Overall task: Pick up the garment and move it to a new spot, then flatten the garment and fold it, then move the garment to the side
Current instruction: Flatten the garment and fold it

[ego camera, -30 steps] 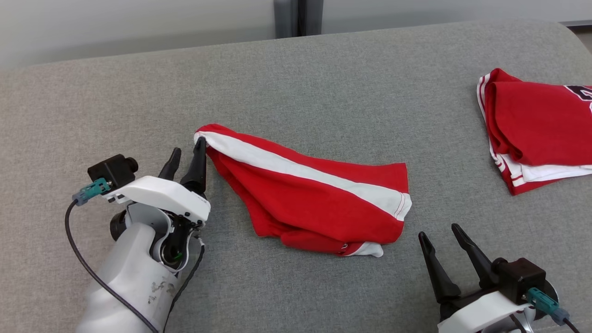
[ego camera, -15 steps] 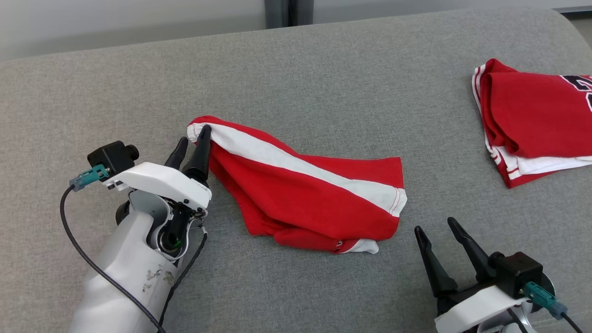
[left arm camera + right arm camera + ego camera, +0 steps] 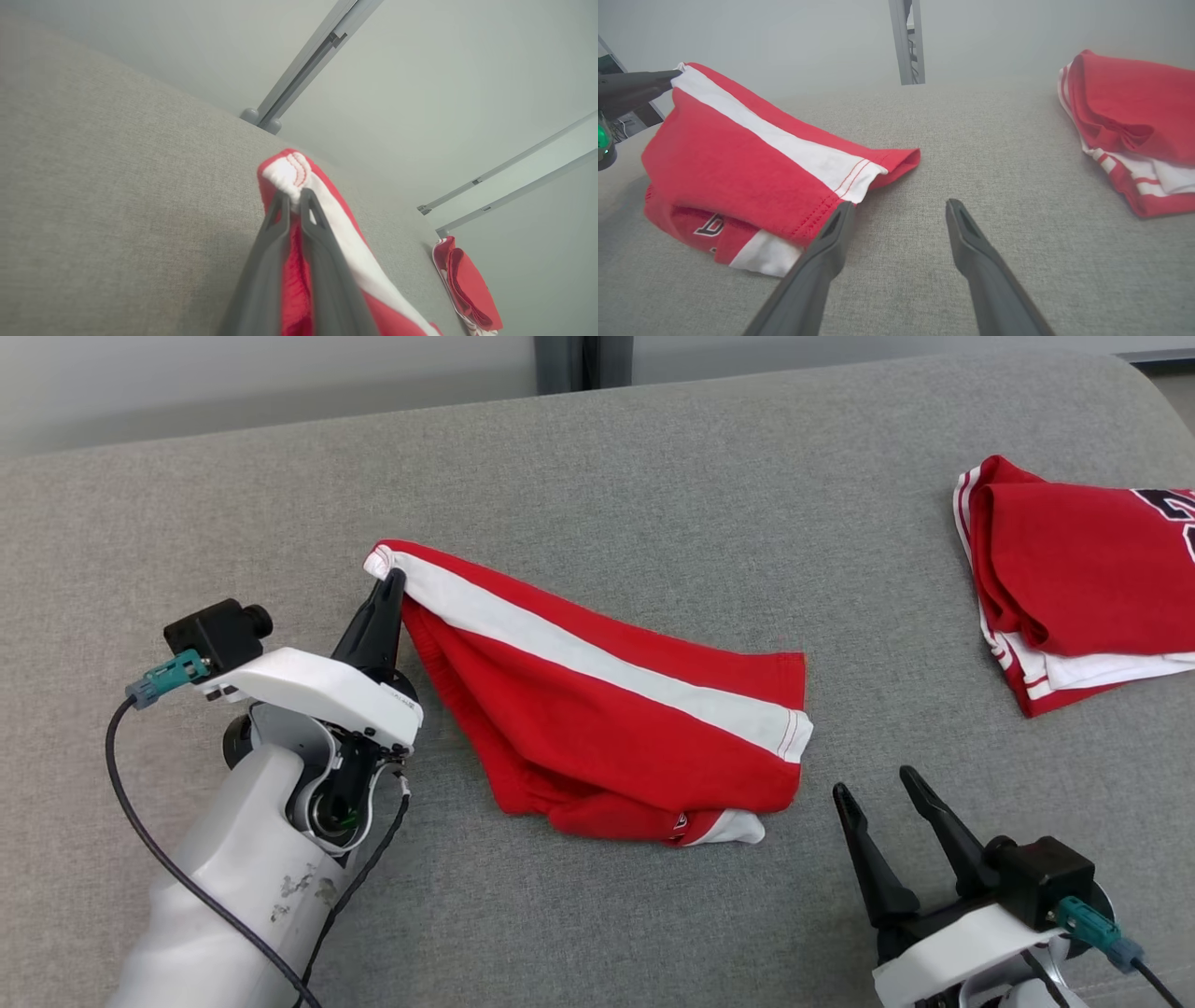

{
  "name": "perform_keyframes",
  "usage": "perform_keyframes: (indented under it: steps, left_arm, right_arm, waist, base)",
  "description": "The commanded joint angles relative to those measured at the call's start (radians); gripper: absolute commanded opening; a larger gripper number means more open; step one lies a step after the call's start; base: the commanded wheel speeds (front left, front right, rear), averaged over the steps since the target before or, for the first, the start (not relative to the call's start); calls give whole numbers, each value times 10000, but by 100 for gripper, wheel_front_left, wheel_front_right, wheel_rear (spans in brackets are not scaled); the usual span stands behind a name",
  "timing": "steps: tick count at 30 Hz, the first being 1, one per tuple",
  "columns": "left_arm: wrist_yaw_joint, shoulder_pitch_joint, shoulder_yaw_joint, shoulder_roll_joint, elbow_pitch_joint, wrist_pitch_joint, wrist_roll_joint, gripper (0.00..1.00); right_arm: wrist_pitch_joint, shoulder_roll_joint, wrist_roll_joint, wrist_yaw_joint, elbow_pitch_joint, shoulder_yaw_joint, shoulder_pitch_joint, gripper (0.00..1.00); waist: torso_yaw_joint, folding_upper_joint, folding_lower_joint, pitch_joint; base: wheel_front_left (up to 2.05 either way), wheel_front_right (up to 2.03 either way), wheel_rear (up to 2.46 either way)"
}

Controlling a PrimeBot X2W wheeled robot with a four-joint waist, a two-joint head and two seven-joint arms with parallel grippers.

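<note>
The garment [image 3: 597, 719] is a red piece with a white stripe, lying crumpled in the middle of the grey cushion [image 3: 653, 495]. My left gripper [image 3: 390, 581] is shut on the garment's upper left corner and lifts it a little. The left wrist view shows both fingers pinching the white hem of the garment [image 3: 292, 175], with my left gripper [image 3: 293, 198] closed around it. My right gripper [image 3: 873, 786] stands open just right of the garment's lower right end, holding nothing. In the right wrist view the garment [image 3: 738, 158] lies left of my right gripper [image 3: 901, 205].
A second red garment [image 3: 1083, 579] with white trim lies folded at the right edge of the cushion, also visible as the second garment [image 3: 1129, 121] in the right wrist view. A grey post [image 3: 579, 359] stands behind the cushion against the pale wall.
My left gripper has closed on the garment's upper left corner and raised it slightly. The right gripper has crept a little closer to the garment.
</note>
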Motion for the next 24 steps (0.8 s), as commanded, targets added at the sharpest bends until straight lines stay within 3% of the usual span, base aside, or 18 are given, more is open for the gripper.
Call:
perform_keyframes:
  steps: [1, 8, 13, 22, 23, 24]
  left_arm:
    - [-35, 96, -69, 166, -132, -83, -76, 0]
    - [-35, 936, -751, 748, -1326, -205, -212, 0]
    - [-34, 1439, -1102, 1022, -1898, -261, -191, 0]
    - [-34, 1708, -1291, 1061, -2351, -347, -96, 0]
    - [-33, 1693, -1315, 1050, -2399, -344, -79, 0]
    - [-22, 1669, -1337, 1043, -2447, -335, -73, 0]
  right_arm:
    - [-15, 41, 221, -1, -47, 2, -214, 100]
    - [-15, 131, 2555, -1, 322, 371, -854, 99]
    - [-14, -367, 3494, -1, 1040, 1160, -1257, 49]
    - [-14, -473, 4200, 0, 2072, 1767, -1899, 50]
    - [-15, -534, 4246, 0, 2108, 1858, -1943, 69]
    - [-14, -604, 4324, 0, 2172, 1934, -1975, 67]
  waist:
    - [40, -1, 0, -25]
    - [330, -1, 0, -159]
    - [667, -1, 0, -260]
    - [1028, -1, 0, -296]
    - [1053, -1, 0, -300]
    - [1074, -1, 0, -301]
  base:
    - [0, 0, 0]
    - [0, 0, 0]
    - [0, 0, 0]
    - [0, 0, 0]
    - [0, 0, 0]
    - [0, 0, 0]
